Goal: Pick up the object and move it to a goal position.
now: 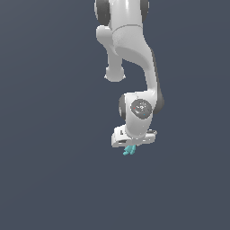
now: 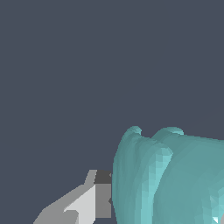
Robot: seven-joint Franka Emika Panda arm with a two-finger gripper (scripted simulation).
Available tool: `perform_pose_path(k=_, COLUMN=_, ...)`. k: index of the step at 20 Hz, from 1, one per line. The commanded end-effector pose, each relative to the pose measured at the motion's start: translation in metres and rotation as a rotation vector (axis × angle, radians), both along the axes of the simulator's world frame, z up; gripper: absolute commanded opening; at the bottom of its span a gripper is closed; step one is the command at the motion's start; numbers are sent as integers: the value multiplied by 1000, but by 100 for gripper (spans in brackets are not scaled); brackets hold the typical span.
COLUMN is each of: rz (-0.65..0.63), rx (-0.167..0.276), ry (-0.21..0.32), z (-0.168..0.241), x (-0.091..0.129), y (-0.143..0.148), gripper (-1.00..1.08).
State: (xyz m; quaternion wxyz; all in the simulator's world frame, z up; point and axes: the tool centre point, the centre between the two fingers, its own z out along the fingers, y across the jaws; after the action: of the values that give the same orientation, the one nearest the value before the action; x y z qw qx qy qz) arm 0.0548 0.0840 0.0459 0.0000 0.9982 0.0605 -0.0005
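Arm [image 1: 134, 54] is seen hanging near-vertical, wrist [image 1: 140, 109] bent, claw [image 1: 130, 148] pointed downward. One finger [image 2: 94, 199] is seen pressed against the held object [image 2: 170, 179].

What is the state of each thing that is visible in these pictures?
teal finned object: held under the hand, hanging below it; in the wrist view it sits right against a finger.
hand: pointing down, shut on the teal finned object.
finger: touching the object's side.
robot arm: bent, reaching down from above.

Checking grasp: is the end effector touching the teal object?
Touching. Wrist view shows a finger pressed against the teal object.
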Motion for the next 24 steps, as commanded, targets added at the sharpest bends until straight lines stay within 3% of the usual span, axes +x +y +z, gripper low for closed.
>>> perform_pose_path(k=1, rz=0, rx=0, ry=-1, z=4, x=0, y=-2, gripper=-100)
perform_pose_path(k=10, rz=0, rx=0, ry=-1, z=50, x=-3, y=-24, gripper=-100)
perform_pose_path(k=24, rz=0, rx=1, ry=-1, z=197, x=-9, y=-93, gripper=-100)
